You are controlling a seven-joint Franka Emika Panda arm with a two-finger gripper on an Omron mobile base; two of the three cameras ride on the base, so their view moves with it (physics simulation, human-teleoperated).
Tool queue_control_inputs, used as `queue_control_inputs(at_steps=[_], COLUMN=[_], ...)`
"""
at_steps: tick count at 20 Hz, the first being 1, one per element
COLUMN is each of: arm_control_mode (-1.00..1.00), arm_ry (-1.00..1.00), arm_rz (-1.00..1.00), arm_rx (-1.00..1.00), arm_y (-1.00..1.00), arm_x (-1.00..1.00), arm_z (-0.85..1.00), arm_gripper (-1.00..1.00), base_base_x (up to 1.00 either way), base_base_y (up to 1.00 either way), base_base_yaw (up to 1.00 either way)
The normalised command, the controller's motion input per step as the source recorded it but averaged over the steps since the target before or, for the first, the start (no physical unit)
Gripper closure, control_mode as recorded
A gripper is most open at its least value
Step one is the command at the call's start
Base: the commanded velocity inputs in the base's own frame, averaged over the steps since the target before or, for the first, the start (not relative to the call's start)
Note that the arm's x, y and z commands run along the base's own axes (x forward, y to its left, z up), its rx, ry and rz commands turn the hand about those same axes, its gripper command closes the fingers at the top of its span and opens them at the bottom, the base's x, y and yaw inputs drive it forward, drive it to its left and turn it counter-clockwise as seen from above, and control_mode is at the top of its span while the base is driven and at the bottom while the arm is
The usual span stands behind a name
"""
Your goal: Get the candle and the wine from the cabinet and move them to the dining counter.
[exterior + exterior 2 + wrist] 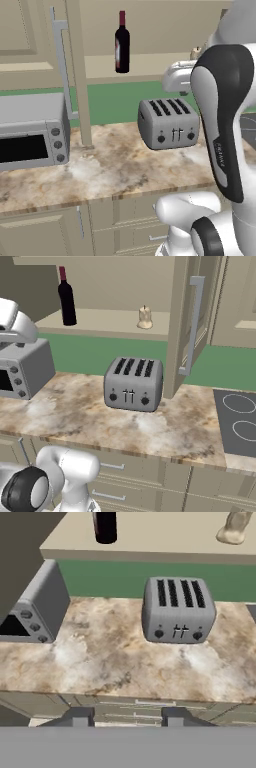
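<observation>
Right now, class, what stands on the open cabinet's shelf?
The wine stands upright on the shelf, with a pale candle apart to its right. The shelf's far right is hidden behind the open door.

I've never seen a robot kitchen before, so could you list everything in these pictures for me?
wine: one, near-black bottle with red neck, upright on the cabinet shelf, left part.
candle: one, cream, on the same shelf, right of the bottle.
cabinet: one, beige, doors open, silver bar handles.
toaster: one, silver, four slots, on the marbled worktop.
toaster oven: one, grey, left on the worktop.
cooktop: one, dark, right end.
drawers: beige, below the worktop.
arm: one, white and dark.
tool: one, dark fingertips apart, holding nothing.
</observation>
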Motion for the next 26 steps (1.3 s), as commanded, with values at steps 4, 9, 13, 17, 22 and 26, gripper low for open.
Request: queue_control_inputs(at_steps=[4,9,13,17,22,26], arm_control_mode=[-1.00,-1.00,-1.00,-1.00,-1.00,-1.00], arm_ry=[0.04,0.04,-0.01,-0.05,-0.03,-0.06], arm_rz=[0.00,0.01,0.07,0.07,0.06,0.02], arm_rx=[0.00,0.00,0.00,0.00,0.01,0.00], arm_y=[0.02,0.02,0.04,0.02,0.00,0.00], arm_x=[0.32,0.37,0.32,0.27,0.39,0.37], arm_z=[0.00,0.00,0.00,0.00,0.00,0.00], arm_gripper=[-1.00,-1.00,-1.00,-1.00,-1.00,-1.00], base_base_x=[0.00,0.00,0.00,0.00,0.00,0.00], base_base_y=[0.00,0.00,0.00,0.00,0.00,0.00], base_base_yaw=[0.00,0.00,0.00,0.00,0.00,0.00])
